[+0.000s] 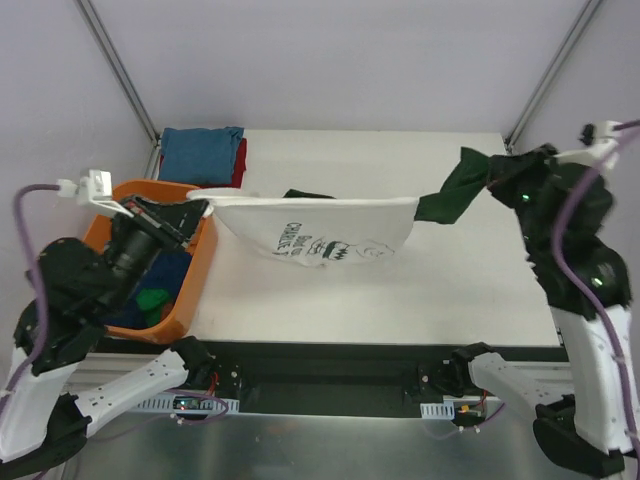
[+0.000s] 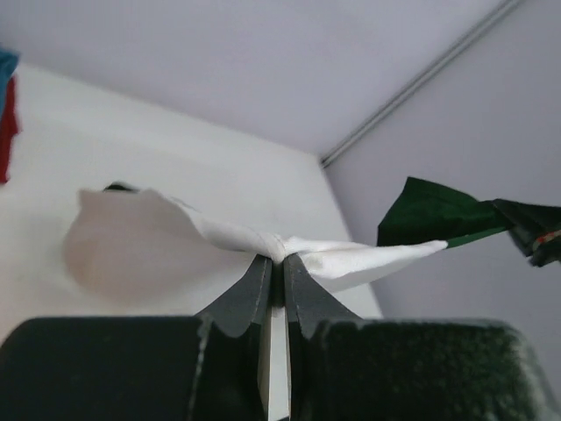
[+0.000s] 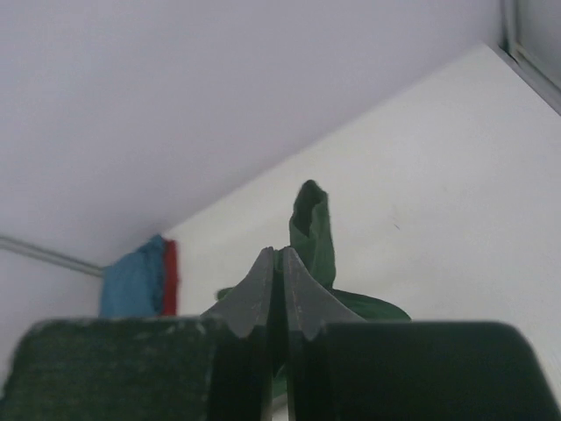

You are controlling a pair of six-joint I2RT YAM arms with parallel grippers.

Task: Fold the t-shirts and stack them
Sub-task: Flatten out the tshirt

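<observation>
The cream t-shirt [image 1: 320, 228] with black print hangs stretched in the air between my two grippers, above the white table. My left gripper [image 1: 200, 208] is shut on its cream edge [image 2: 279, 246] at the left. My right gripper [image 1: 497, 178] is shut on its dark green sleeve [image 1: 455, 192] at the right; that sleeve [image 3: 314, 230] sticks up past the fingertips in the right wrist view. A folded blue shirt [image 1: 200, 153] lies on a red one [image 1: 240, 160] at the table's back left. Blue and green cloth [image 1: 155, 290] lies in the orange basket.
The orange plastic basket [image 1: 196, 280] stands at the table's left edge, under my left arm. The table [image 1: 400, 290] is white, with a dark strip along its near edge. Grey frame bars rise at both back corners.
</observation>
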